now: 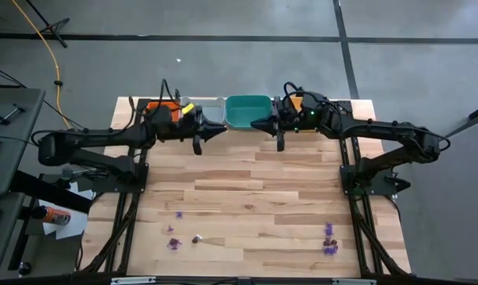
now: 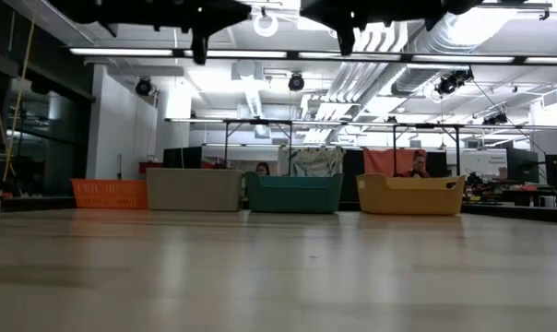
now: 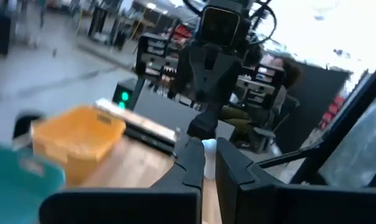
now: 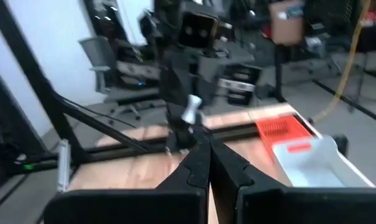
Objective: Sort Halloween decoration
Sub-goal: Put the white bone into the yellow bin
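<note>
Halloween decoration waits unsorted along the lower edge of the high view, with purple trinkets clustered at lower right and another purple scatter, one darker piece among it, at lower left of the wooden table. Fingers on both arms are pressed fully together and the left gripper holds a small white piece. The left gripper and right gripper point at each other tip to tip, close but apart, in the upper middle of the frame, just before the green tray. Beside that tray stand the grey tray, the red tray and the orange tray in a row along the table's far edge. Both arms hang well apart from every trinket on the table, but the sort is under way, with a piece in the left gripper. The next move, by this reading, calls for the left arm to reach over to the grey tray at the far edge, part its fingers and take the yellow item there.
</note>
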{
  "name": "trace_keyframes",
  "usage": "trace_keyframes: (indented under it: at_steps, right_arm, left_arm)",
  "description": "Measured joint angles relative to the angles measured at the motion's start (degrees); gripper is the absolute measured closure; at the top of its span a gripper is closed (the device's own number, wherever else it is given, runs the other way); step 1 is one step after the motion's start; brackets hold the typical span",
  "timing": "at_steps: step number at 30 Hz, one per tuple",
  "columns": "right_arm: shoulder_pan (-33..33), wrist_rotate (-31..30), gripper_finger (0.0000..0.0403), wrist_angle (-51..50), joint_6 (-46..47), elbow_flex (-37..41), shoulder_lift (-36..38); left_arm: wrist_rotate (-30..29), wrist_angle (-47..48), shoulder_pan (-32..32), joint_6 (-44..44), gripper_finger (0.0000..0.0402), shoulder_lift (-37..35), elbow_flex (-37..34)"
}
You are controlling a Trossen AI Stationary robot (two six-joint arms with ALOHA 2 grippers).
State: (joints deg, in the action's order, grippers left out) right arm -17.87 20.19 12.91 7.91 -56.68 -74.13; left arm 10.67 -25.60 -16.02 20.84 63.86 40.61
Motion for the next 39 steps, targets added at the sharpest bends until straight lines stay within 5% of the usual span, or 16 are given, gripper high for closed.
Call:
trace_keyframes:
  at_steps: [6, 24, 31, 39]
  right_arm:
    - [0.78, 0.36, 0.0403, 0.04, -1.96, -2.57, 0.0]
    - [-0.99, -0.11, 0.0403, 4.17, -3.33, -2.57, 0.55]
    - [-4.05, -0.26, 0.0403, 18.48, -0.05, -2.58, 0.81]
    - [-5.86, -0.28, 0.0403, 21.75, 2.39, -2.59, 0.83]
  left_arm:
    - [1.28, 0.23, -1.53, -8.8, 0.0401, 3.54, 5.52]
    - [-1.33, 0.19, -1.61, -9.08, 0.0401, 9.0, 6.62]
    - [-2.42, 0.22, -1.61, -8.5, 0.0401, 24.58, 11.8]
    - [-2.54, 0.0, -1.57, -10.68, 0.0401, 45.25, 28.93]
